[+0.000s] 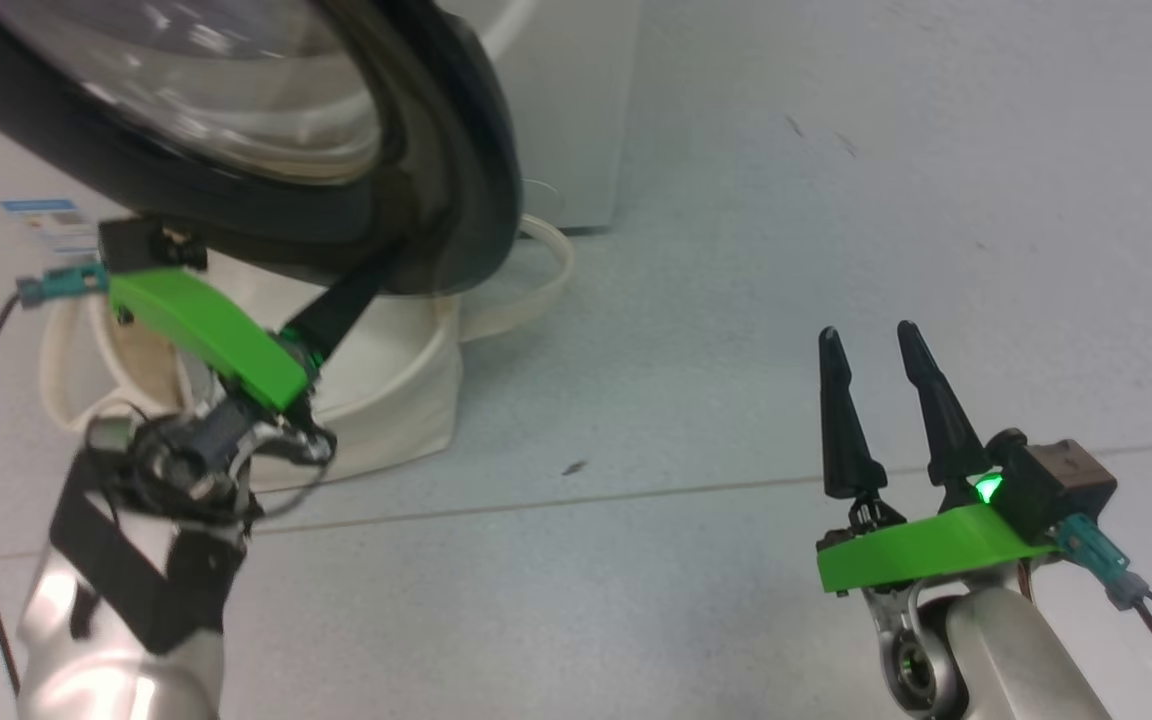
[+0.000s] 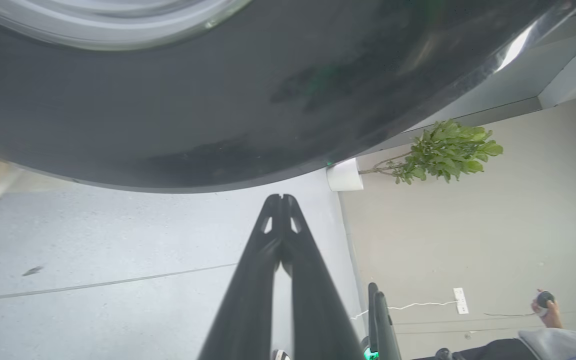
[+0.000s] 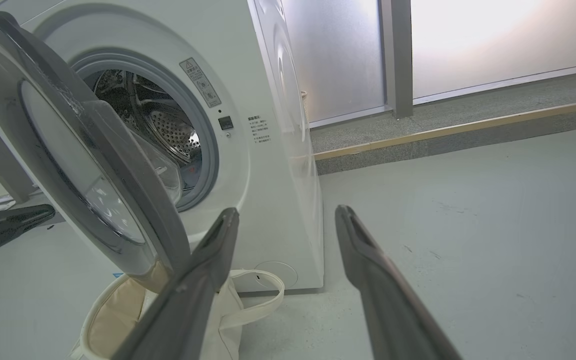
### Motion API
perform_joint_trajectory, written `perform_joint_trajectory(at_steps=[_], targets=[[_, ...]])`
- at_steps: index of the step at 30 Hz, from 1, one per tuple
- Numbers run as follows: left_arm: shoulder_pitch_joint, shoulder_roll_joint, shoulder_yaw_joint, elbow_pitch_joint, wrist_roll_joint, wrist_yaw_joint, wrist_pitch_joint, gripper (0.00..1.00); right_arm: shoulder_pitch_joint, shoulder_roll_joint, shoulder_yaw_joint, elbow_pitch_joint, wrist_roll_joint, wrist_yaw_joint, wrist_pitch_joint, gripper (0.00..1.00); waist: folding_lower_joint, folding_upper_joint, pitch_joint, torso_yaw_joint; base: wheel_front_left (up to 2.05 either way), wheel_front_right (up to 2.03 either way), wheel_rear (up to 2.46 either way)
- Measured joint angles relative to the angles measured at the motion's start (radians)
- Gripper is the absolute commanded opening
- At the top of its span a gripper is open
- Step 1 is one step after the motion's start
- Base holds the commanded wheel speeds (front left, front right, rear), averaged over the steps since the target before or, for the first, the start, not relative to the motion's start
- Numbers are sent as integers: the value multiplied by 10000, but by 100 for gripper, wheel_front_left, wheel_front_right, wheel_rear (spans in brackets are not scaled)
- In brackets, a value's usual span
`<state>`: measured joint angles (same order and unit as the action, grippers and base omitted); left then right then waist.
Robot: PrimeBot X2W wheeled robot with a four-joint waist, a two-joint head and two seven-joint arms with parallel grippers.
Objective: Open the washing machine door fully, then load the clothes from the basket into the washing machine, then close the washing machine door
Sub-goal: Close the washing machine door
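- Grey floor (image 1: pixel 736 250) lies under everything, smooth and pale.
- We see the washing machine door (image 3: pixel 118 175) partly open. It is swung out from the washing machine (image 3: pixel 268 75) and hangs over the basket (image 1: pixel 406 380).
- Our left end effector (image 2: pixel 281 200) has its fingers pressed together and holds nothing. Its tips are right by the door's bottom rim, but we cannot tell if they touch.
- We think this is the first step: pushing the door wide open.
- To do it well, we should push slowly, follow the door's round swing, and keep the tips from slipping off the shiny rim.
- The door should go far enough to uncover the basket.
- Our right end effector (image 1: pixel 866 332) is spread wide, holds nothing, and hangs well apart over the floor.
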<state>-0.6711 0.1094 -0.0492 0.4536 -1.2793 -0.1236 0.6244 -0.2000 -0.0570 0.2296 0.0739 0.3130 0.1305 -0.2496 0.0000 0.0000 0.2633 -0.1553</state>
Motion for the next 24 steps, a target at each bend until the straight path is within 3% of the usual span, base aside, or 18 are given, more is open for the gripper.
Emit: perform_joint_trajectory(at_steps=[5,9,14,18,20,24], targets=[[1055,608,-1175,-978,926,0,-1914,0,12,0,50,2,-86,0,0,100,0,0,-391,635,0,0,0],[1729,1440,-2512,-1609,2090,-2,-3854,0,82,0,35,6,-228,0,0,100,-1,0,-745,1204,0,0,0],[2564,2169,-3689,-953,3645,-2,-6520,0,426,0,12,15,-311,0,0,100,-1,0,-1199,1916,0,0,0],[2975,2132,-3684,63,4706,167,-8420,0,638,0,-21,13,-313,0,0,100,-2,0,-1506,2415,0,0,0],[3020,2102,-3684,161,5081,353,-8598,0,657,0,-25,12,-313,0,0,100,-2,0,-1570,2521,0,0,0],[3236,1760,-3221,-313,6972,1223,-8740,0,658,2,-23,-56,-313,0,0,100,-2,0,-1714,2824,0,0,0]])
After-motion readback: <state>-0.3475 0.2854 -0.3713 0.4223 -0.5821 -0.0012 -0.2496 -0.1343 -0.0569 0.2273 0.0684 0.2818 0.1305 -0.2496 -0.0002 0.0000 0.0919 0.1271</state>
